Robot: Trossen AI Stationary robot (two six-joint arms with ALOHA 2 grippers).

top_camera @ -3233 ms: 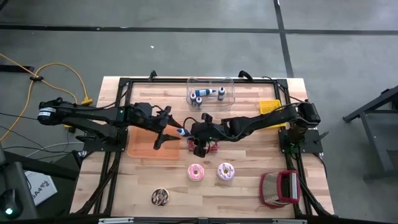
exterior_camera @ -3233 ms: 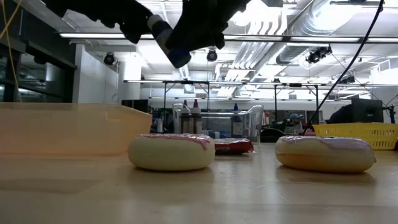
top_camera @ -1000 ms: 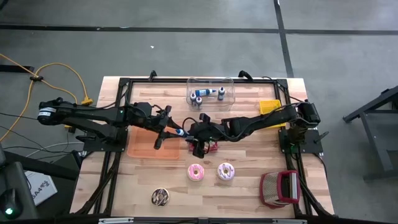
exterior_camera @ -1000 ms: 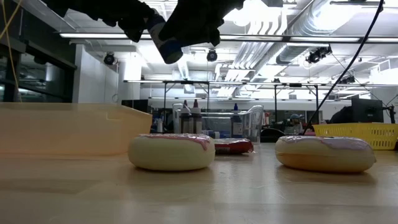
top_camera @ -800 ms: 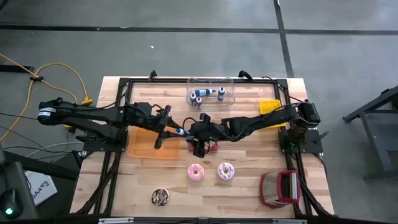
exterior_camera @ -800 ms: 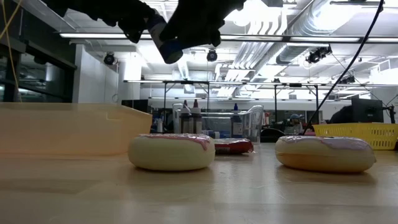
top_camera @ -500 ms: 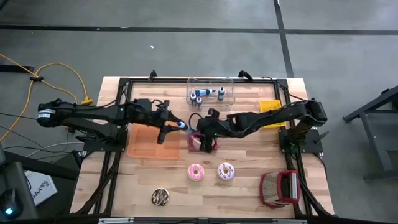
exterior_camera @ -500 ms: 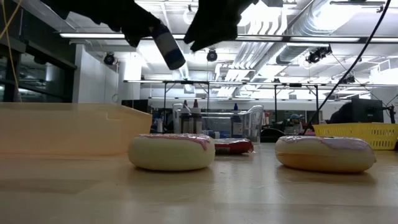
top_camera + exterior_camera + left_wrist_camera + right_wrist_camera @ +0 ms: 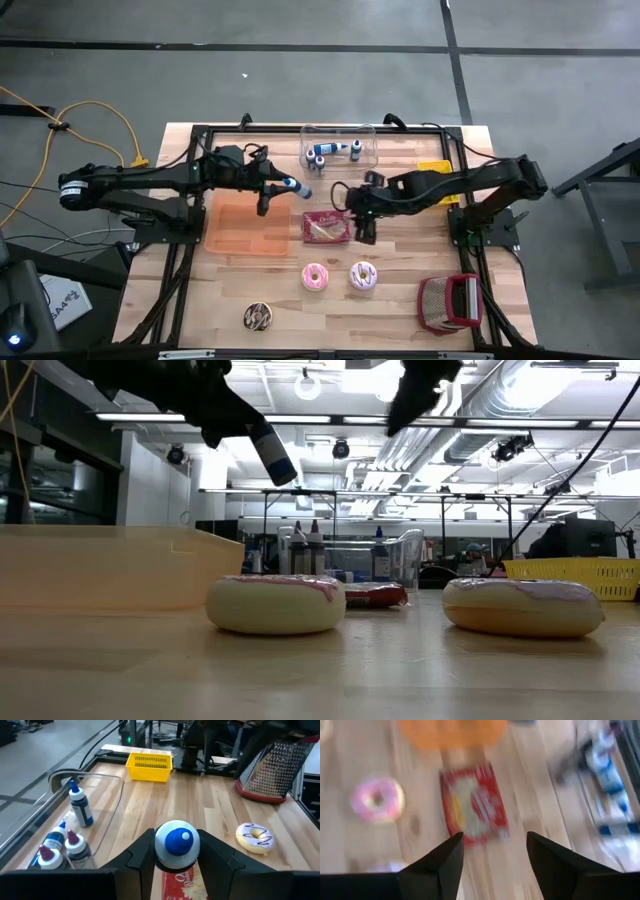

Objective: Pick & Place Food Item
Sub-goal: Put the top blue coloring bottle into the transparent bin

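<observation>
My left gripper [image 9: 278, 186] is shut on a small white bottle with a blue cap [image 9: 293, 188], held in the air between the orange tray [image 9: 247, 228] and the clear bin [image 9: 338, 150]. In the low view the bottle [image 9: 272, 455] slants down out of the gripper. My right gripper [image 9: 362, 228] hangs open and empty just right of a red snack packet [image 9: 327, 227], which lies flat on the table and shows blurred below the fingers in the right wrist view [image 9: 475, 802]. A pink doughnut and a white one with purple drizzle sit nearer the front. My left gripper pinches the bottle between its two fingers, one on each side of the body [image 9: 176, 845]. The fingers come about level from the table's left and the bottle lies along them. Its blue-capped end shows between them. The bottle is lifted clear of the table.
The clear bin at the far edge holds several more small bottles [image 9: 80, 810]. A yellow basket [image 9: 433, 172] stands at the far right, a red-and-metal grater [image 9: 450, 303] at the near right, and a chocolate doughnut [image 9: 257, 317] at the near left.
My right gripper has come away from the bottle and drawn back toward the table's right, rising and tipping. My left gripper has swung toward the far edge, keeping the bottle, which is now beside the clear bin. The red packet lies uncovered.
</observation>
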